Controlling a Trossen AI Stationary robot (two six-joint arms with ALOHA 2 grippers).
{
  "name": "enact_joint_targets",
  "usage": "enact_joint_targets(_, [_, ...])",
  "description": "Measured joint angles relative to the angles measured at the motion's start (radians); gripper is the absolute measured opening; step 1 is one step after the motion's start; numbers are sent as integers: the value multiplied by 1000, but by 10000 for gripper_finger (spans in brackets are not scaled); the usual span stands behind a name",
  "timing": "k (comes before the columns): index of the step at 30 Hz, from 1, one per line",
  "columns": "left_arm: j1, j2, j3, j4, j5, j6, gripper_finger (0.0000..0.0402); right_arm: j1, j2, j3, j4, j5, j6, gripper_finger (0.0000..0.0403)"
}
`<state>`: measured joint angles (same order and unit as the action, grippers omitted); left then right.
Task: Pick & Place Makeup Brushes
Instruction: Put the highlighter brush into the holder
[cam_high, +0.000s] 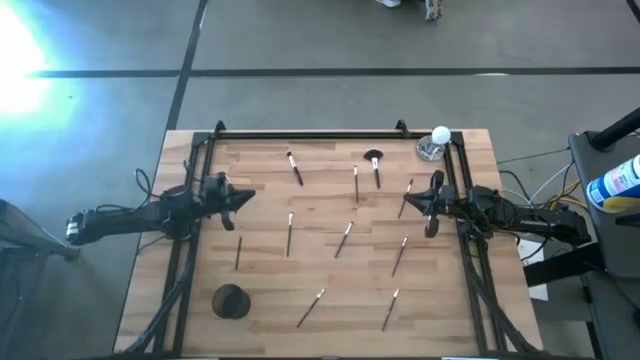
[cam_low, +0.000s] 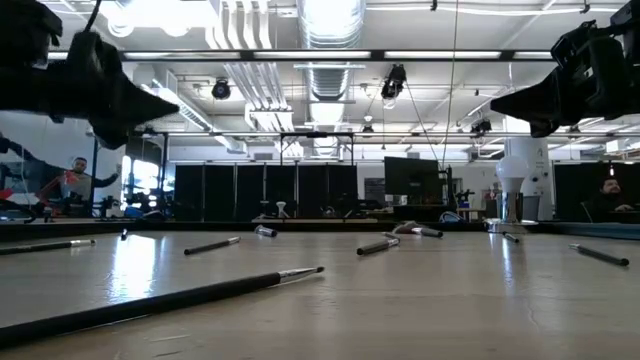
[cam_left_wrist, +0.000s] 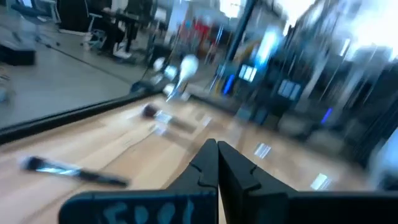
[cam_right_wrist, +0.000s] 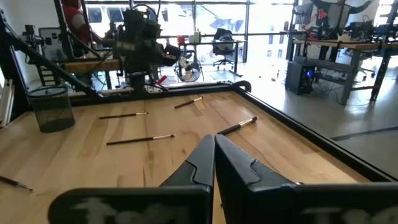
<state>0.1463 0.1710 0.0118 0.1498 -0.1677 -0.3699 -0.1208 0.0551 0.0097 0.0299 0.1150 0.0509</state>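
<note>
Several thin makeup brushes lie flat and scattered on the wooden table (cam_high: 270, 270). Among them are one at the far middle (cam_high: 295, 168), one with a wide dark fluffy head (cam_high: 374, 160), one in the middle (cam_high: 344, 238) and one near the front (cam_high: 311, 307). My left gripper (cam_high: 248, 197) hovers shut and empty above the table's left side; it also shows in its wrist view (cam_left_wrist: 217, 148). My right gripper (cam_high: 428, 205) hovers shut and empty above the right side, next to a brush (cam_high: 407, 198); it also shows in its wrist view (cam_right_wrist: 214, 140). In the low view both grippers (cam_low: 170, 105) (cam_low: 498, 105) hang well above the tabletop.
A dark round cup (cam_high: 231, 300) stands at the near left; it also shows in the right wrist view (cam_right_wrist: 53, 109). A white ball on a clear stand (cam_high: 435, 143) stands at the far right corner. A black rail frame (cam_high: 310, 135) runs around the table's edges. People sit in the room beyond.
</note>
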Motion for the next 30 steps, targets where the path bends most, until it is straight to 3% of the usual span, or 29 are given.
enact_joint_targets(3, [0,1,0,89,-38,-163,0,0,0,0,0,0,0,8])
enact_joint_targets(8, [0,2,0,207,-137,-303,0,0,0,0,0,0,0,8])
enact_joint_targets(14, [0,2,0,308,-253,-291,0,0,0,0,0,0,0,8])
enact_joint_targets(20, [1,9,0,302,-455,-349,0,0,0,0,3,0,0,8])
enact_joint_targets(27, [2,51,0,210,-436,-482,0,0,0,0,11,-2,18,8])
enact_joint_targets(30, [3,78,0,188,-361,-496,0,0,0,0,64,-2,127,8])
